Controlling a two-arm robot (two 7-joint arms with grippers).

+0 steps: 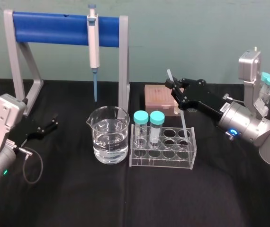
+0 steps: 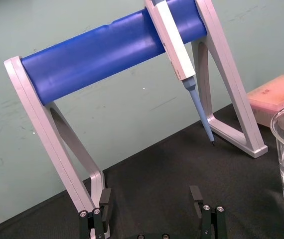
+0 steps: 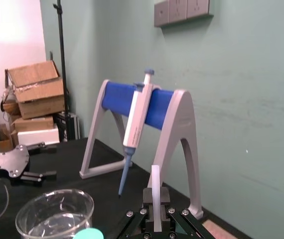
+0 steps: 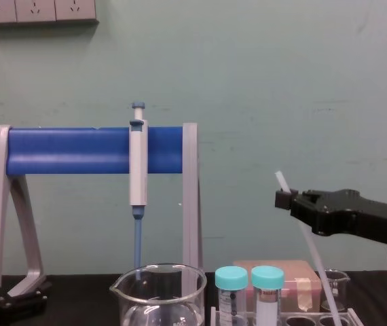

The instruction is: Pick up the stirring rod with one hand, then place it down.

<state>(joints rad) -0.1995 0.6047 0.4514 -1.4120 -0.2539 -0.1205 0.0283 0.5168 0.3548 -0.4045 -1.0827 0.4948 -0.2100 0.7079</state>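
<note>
The stirring rod [image 1: 184, 124] is a thin translucent white stick, tilted, with its top leaning toward the back left. My right gripper [image 1: 169, 85] is shut on it near its upper end, above and behind the clear tube rack [image 1: 163, 158]. The rod's lower end reaches down into a hole at the rack's right end. The chest view shows the rod [image 4: 316, 258] slanting down from the right gripper [image 4: 287, 200]. In the right wrist view the rod [image 3: 155, 186] stands pinched between the fingers. My left gripper [image 1: 47, 126] rests open at the left, by the stand's foot; its fingers [image 2: 104, 203] are spread.
Two teal-capped tubes [image 1: 148, 124] stand in the rack. A glass beaker of water [image 1: 109, 137] sits left of it. A white-and-blue pipette [image 1: 93, 45] hangs on the blue-barred stand [image 1: 49, 28]. A pink box [image 1: 157, 97] lies behind the rack.
</note>
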